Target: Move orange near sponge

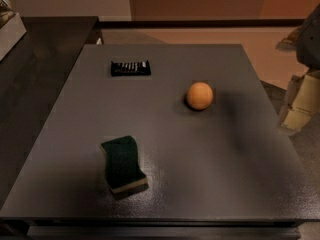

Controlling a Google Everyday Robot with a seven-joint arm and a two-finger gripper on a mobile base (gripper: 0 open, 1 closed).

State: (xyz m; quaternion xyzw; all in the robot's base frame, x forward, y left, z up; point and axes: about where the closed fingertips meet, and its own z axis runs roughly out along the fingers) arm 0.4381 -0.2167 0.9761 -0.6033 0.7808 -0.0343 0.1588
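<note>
The orange (200,95) sits on the grey table (225,174), right of centre and toward the back. The sponge (123,164), dark green on top with a pale yellow base, lies near the front left, well apart from the orange. My gripper (298,104) hangs at the right edge of the view, past the table's right side, to the right of the orange and not touching it. It holds nothing that I can see.
A flat black striped packet (130,67) lies at the back left of the table. A darker counter (45,59) adjoins the table on the left. The floor lies beyond the table's back and right edges.
</note>
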